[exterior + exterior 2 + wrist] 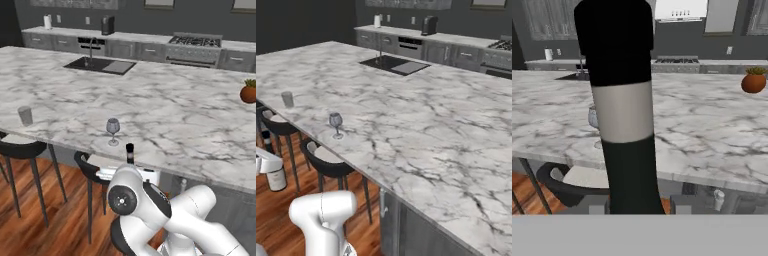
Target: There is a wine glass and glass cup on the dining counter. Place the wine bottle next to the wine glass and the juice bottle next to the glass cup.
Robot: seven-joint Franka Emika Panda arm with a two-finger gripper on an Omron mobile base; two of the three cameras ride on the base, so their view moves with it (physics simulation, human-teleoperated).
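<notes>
Marble dining counter (165,115) — wine bottle (624,115) gripped upright before it.

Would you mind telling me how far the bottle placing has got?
Nothing is placed yet: the wine glass and glass cup each stand alone on the dining counter. In hand: the wine bottle fills the hand view upright, apparently gripped, its top just above the counter edge near the wine glass. Left: setting it beside that glass, then the juice bottle by the cup.
</notes>
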